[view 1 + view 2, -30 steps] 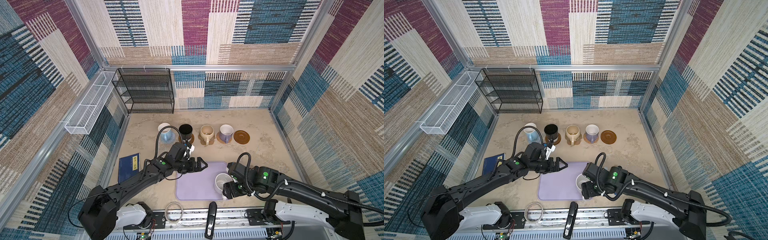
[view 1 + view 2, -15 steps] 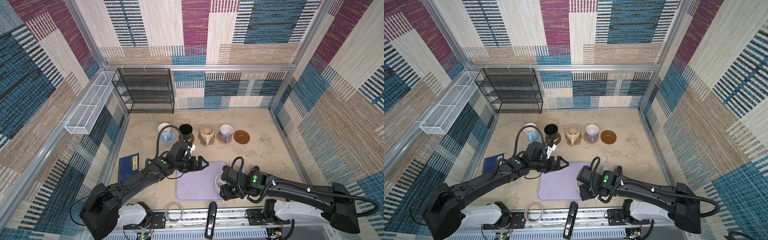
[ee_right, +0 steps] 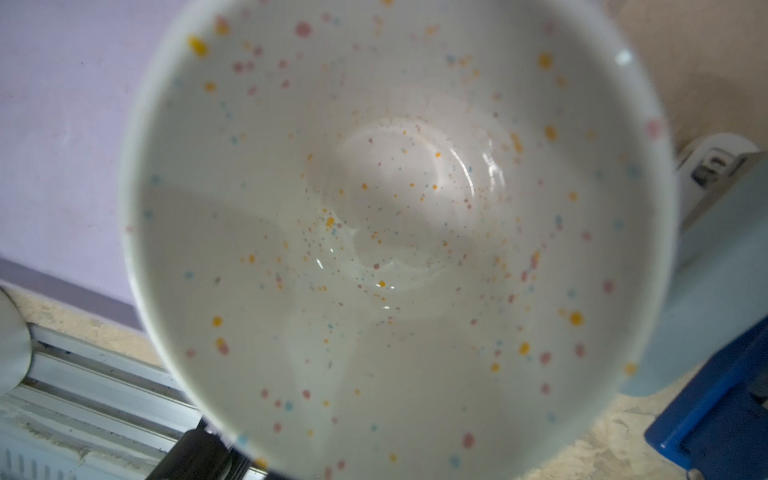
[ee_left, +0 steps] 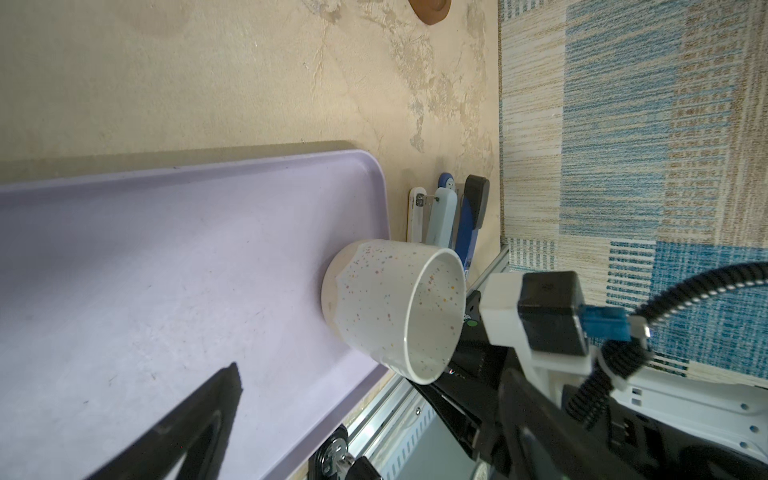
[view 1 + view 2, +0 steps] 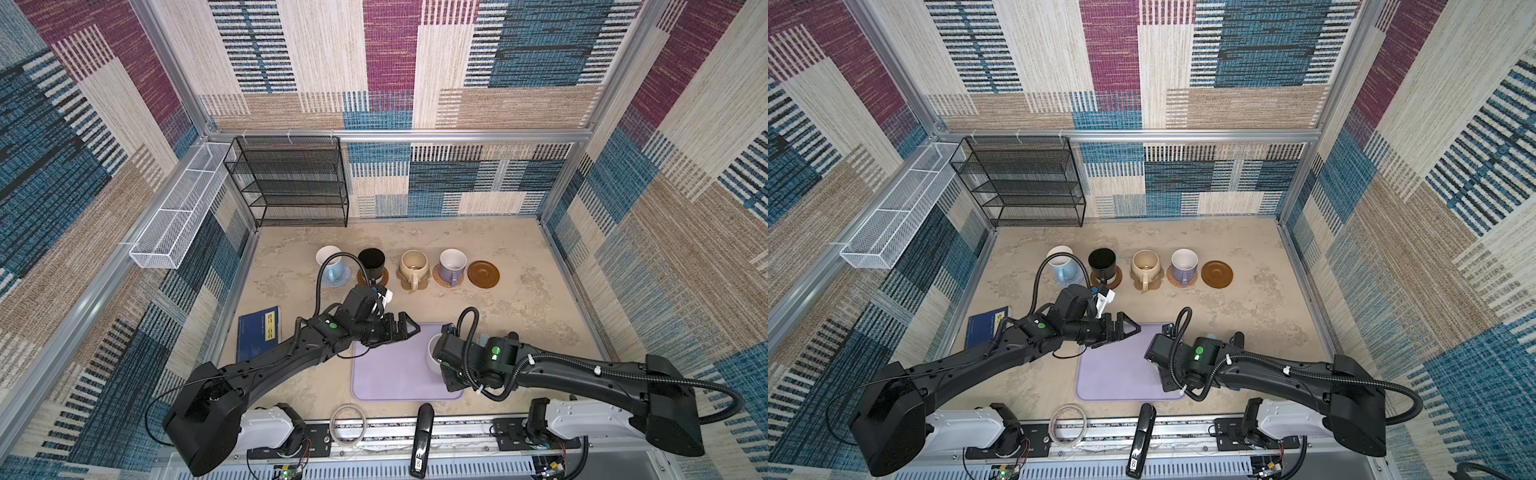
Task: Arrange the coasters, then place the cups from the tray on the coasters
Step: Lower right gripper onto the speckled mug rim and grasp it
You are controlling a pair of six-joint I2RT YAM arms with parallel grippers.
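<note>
This is a robotics lab test cell rather than a lived-in room. A beige stone-look tabletop is boxed in by bare aluminium frame bars carrying panels of patchwork woven fabric. Two black jointed robot arms are mounted on a slotted metal rail at the front edge, with loose cables and lit circuit boards exposed. Household props sit inside: a row of handled ceramic mugs and a black wire-mesh shelf rack.
</note>
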